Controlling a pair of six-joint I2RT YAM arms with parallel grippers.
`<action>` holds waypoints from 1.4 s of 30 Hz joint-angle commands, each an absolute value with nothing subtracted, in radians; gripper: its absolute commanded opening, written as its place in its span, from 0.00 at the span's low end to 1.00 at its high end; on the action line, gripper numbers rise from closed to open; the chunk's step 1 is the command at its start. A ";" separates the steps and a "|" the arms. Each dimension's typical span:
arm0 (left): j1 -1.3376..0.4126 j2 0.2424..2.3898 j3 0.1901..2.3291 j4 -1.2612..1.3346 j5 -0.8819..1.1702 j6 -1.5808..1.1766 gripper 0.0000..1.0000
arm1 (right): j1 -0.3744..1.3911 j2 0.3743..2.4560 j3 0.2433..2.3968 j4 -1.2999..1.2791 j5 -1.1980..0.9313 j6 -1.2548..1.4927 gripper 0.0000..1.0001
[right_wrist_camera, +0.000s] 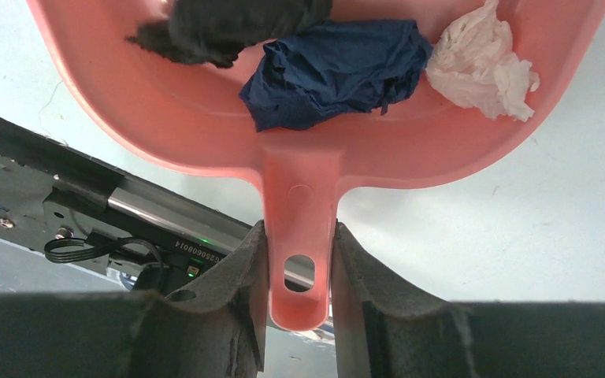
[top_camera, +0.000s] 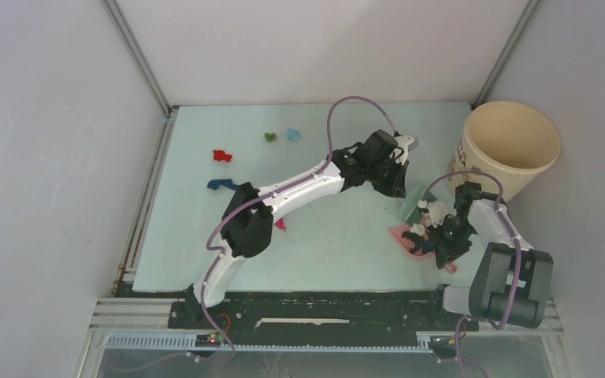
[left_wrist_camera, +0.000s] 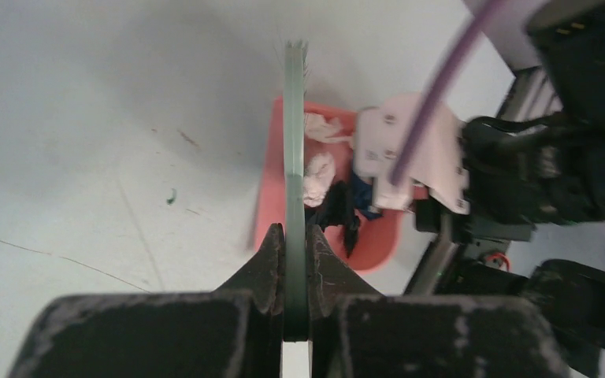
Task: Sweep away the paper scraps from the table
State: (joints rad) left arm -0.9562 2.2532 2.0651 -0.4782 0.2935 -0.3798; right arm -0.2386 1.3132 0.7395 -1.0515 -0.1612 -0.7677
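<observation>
Left end effector (left_wrist_camera: 295,236): we see it clenched on the brush (left_wrist_camera: 295,142).
Right end effector (right_wrist_camera: 298,232): grasping the dustpan (right_wrist_camera: 205,134) handle.
Paper scraps (right_wrist_camera: 331,71): some inside dustpan, others on desk (top_camera: 323,252) well apart from it.

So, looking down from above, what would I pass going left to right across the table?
First the red paper scrap → green scrap → light blue scrap → pink dustpan → cream bucket.
</observation>
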 commanded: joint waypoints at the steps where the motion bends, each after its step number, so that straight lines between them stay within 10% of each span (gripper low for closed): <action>1: -0.973 2.120 2.047 -0.467 0.291 -0.400 0.00 | -0.249 1.297 0.738 -1.026 -0.190 -0.749 0.00; 20: -0.977 1.793 1.806 -0.333 0.077 -0.331 0.00 | -0.301 1.060 0.638 -0.955 -0.307 -0.852 0.00; 34: -0.957 1.395 1.239 -0.329 -0.025 -0.428 0.00 | -0.291 0.990 0.749 -1.081 -0.323 -0.877 0.00; 42: -0.969 1.377 1.375 -0.638 -0.008 -0.493 0.00 | -0.251 1.009 0.973 -1.208 -0.323 -0.854 0.00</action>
State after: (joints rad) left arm -0.9630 1.4239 1.2541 -0.4995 -0.0059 -0.4488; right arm -0.2699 1.0088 0.8513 -1.1351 -0.3050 -0.8616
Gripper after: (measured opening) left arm 0.072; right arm 0.367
